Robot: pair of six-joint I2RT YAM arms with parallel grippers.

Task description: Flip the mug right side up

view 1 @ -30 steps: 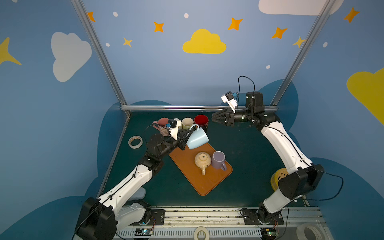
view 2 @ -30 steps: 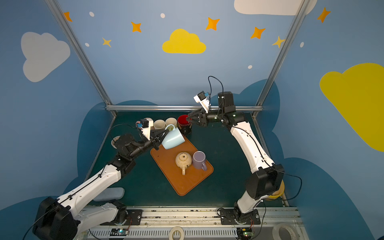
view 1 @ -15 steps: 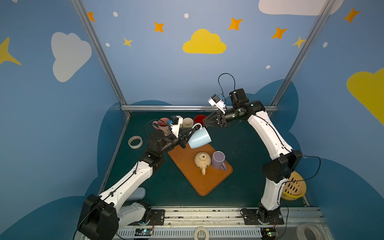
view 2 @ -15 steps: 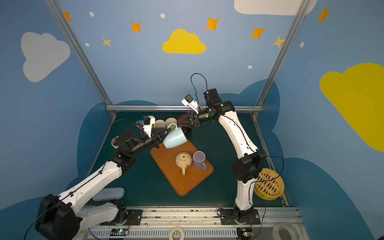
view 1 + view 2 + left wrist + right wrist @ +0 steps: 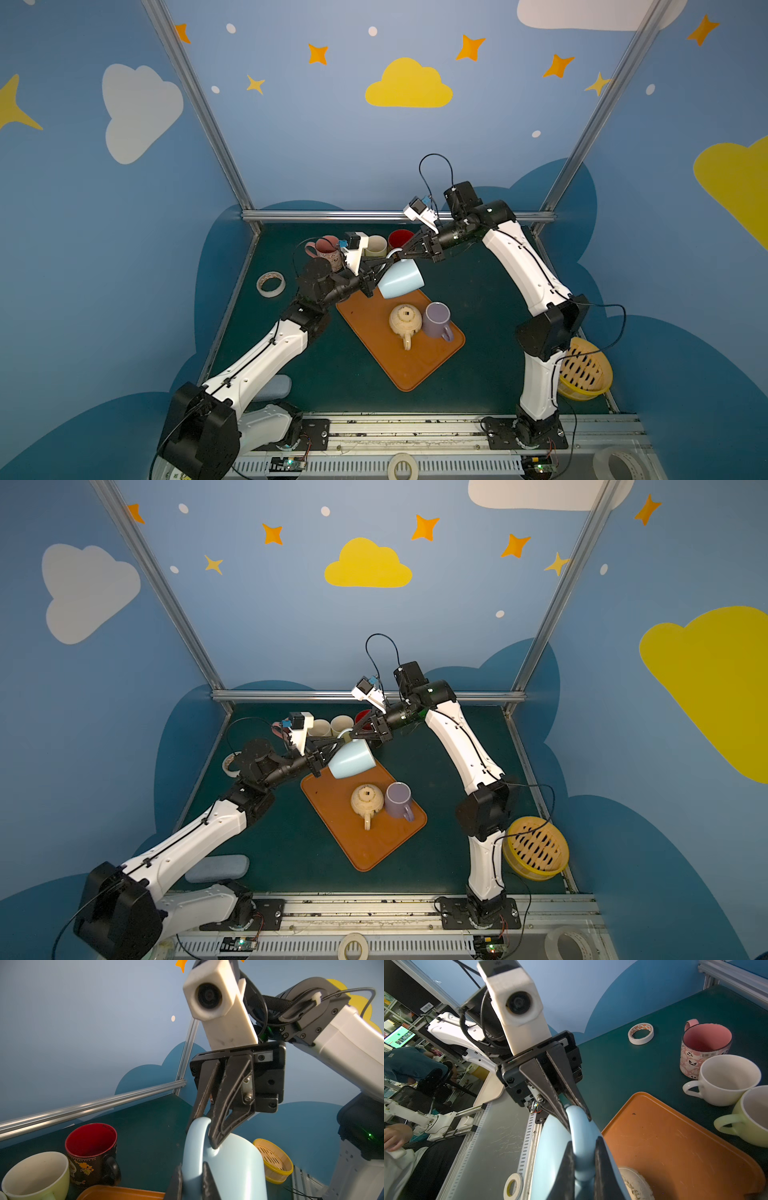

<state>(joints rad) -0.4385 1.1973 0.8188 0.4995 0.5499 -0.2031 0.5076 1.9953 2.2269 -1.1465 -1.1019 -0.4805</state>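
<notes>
Orange tray (image 5: 399, 368) sits centre frame, with the teapot (image 5: 405, 322) and purple mug (image 5: 436, 318) on it. The blue mug (image 5: 401, 279) is airborne and tilted over the tray's far corner. Left gripper (image 5: 192, 1180) and right gripper (image 5: 583, 1165) both pinch its handle (image 5: 197, 1132). Free one grip only once the other is firm, then rotate. Open mat (image 5: 478, 299) right. Red mug (image 5: 400, 239) and cream mug (image 5: 376, 245) are close behind, so swing away from them.

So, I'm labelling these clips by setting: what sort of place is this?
Probably a robotics lab's recording booth: left arm and right arm on a rail, cloud-painted walls on an aluminium frame, plus a monitor and person outside, in the right wrist view.
</notes>
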